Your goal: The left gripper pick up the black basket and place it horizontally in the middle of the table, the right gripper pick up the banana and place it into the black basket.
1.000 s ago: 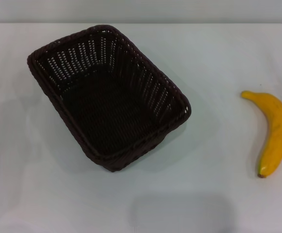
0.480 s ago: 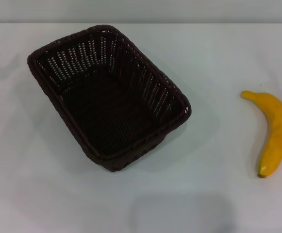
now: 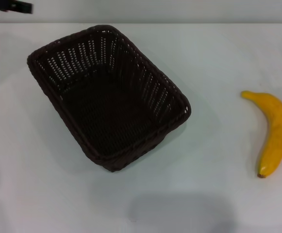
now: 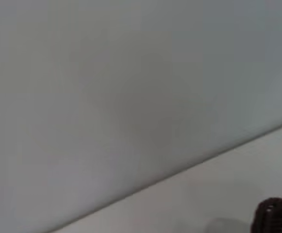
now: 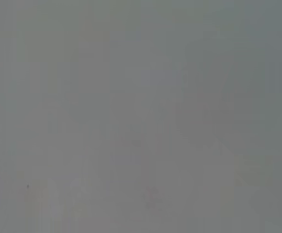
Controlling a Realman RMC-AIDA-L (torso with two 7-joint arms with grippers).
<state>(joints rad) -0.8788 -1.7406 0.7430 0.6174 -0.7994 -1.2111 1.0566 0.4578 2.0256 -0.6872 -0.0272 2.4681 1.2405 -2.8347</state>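
Observation:
The black basket (image 3: 109,97) stands upright on the table (image 3: 218,58), left of centre and turned at an angle, empty. A corner of it shows in the left wrist view (image 4: 276,216). The banana (image 3: 273,132) lies on the table at the right, apart from the basket. A black tip of the left gripper (image 3: 12,6) shows at the far left top corner, well away from the basket. The right gripper is out of view.
The table's far edge (image 3: 179,23) meets a grey wall at the back. A faint shadow (image 3: 179,211) lies on the table near the front.
The black tip of the left gripper has come into view at the top left corner. The basket and banana have not moved.

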